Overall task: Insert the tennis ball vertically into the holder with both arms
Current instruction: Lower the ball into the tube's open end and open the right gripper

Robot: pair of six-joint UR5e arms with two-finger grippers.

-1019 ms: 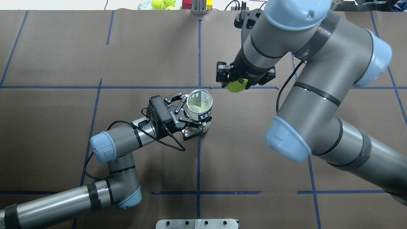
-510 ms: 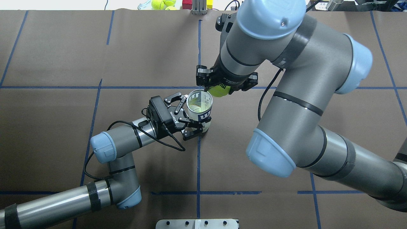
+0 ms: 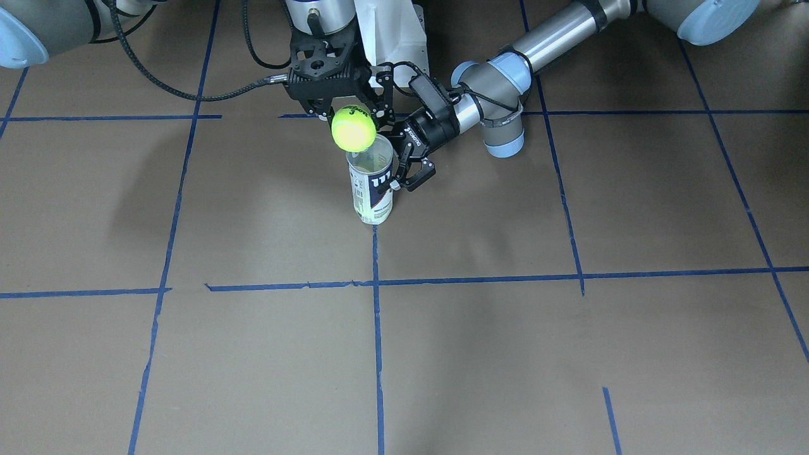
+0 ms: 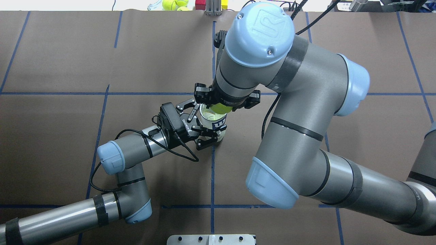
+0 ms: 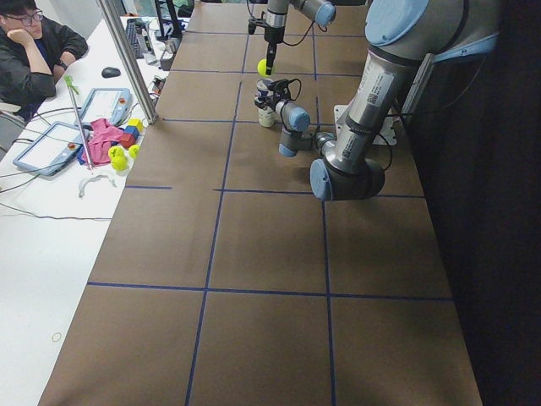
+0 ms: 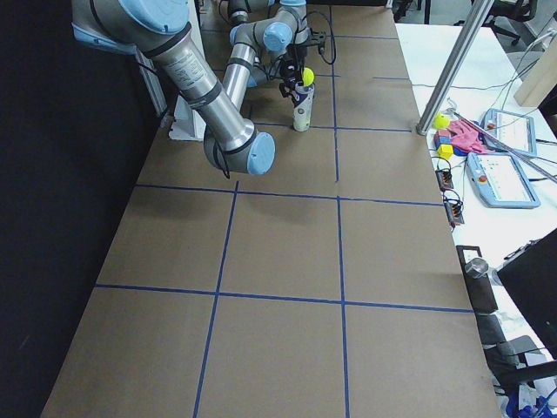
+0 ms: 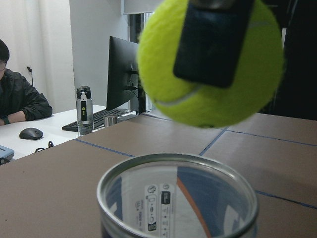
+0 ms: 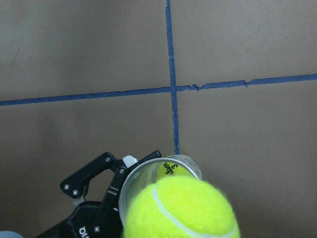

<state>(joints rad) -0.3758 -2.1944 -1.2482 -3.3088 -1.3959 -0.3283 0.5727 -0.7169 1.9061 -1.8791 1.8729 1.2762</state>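
Observation:
The holder [image 3: 371, 189], a clear can with a navy-and-white label, stands upright on the brown table; it also shows in the overhead view [image 4: 218, 124]. My left gripper [image 4: 206, 122] is open around its side from the left. My right gripper [image 3: 354, 124] points down, shut on a yellow tennis ball [image 3: 353, 129]. It holds the ball just above the can's open mouth [image 7: 178, 196], slightly off-centre. The ball [image 8: 181, 210] covers part of the rim. Another yellow ball [image 8: 171, 168] lies inside the can.
A white bolted plate [image 4: 211, 239] sits at the table's near edge. Loose tennis balls [image 4: 173, 4] and coloured blocks lie beyond the far edge. A seated person [image 5: 30, 51] and tablets [image 5: 51, 148] are at the side table. Blue tape lines grid the brown cover.
My right arm has carried the tennis ball leftward, from right of the can to over its mouth. The left gripper and the can have not moved.

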